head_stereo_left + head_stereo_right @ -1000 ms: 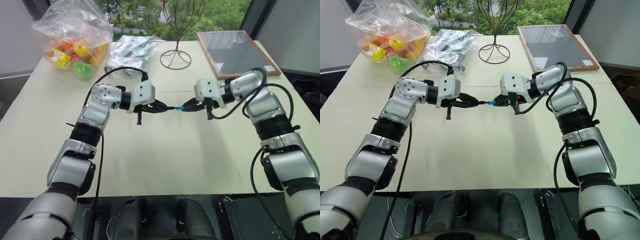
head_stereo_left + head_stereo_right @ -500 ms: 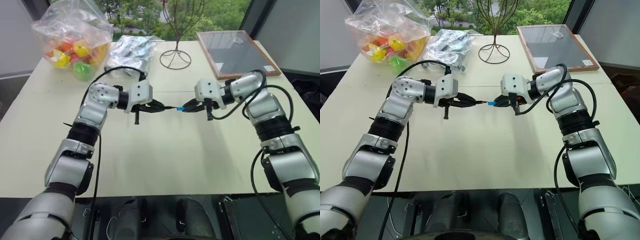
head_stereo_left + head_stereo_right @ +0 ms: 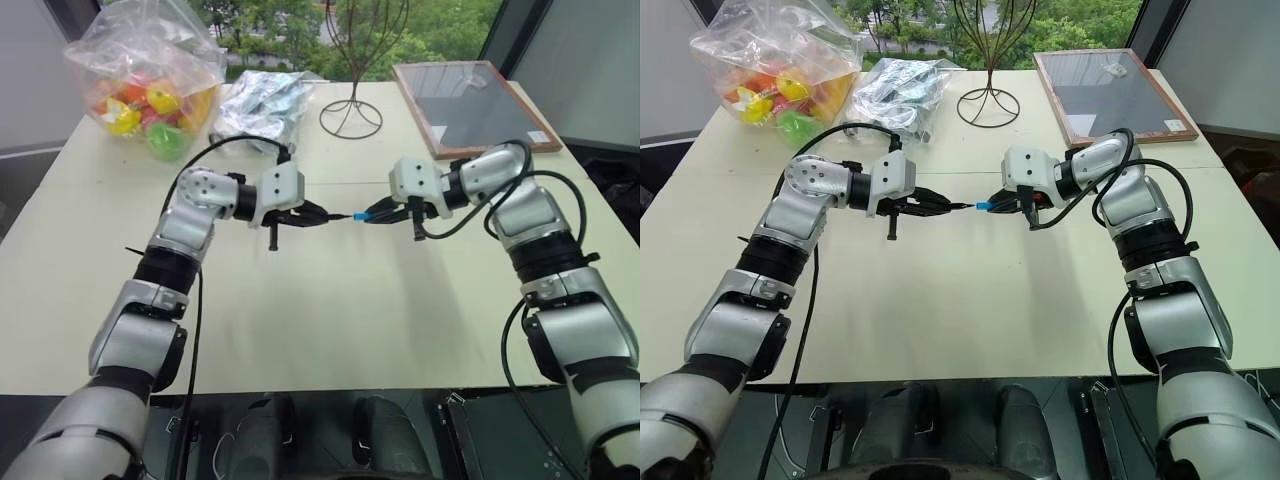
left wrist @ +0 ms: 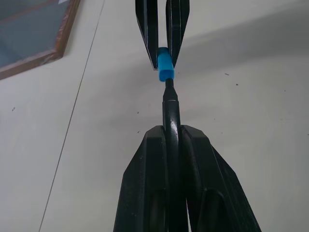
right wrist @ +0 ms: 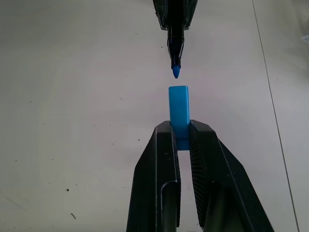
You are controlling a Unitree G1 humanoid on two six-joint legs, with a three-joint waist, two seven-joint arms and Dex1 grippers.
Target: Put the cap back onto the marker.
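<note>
Marker (image 5: pixel 175 46): clamped in the left gripper (image 3: pixel 318 214), level above the bench (image 3: pixel 330 310), blue tip aimed right at the cap.
Cap (image 5: pixel 179 113): pinched in the right gripper (image 3: pixel 378 213), open end facing left, just short of the marker tip and in line with it.
Gap: tip and cap apart, not touching.
Far side: bag of coloured toys (image 3: pixel 150 85) at far left, wire stand (image 3: pixel 352 100), framed board (image 3: pixel 470 100) at far right.

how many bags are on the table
2. A clear bag of colourful items sits at the far left corner of the table. A crinkly silvery bag lies just right of it, beside the wire stand. Nothing seems to hide more.
</note>
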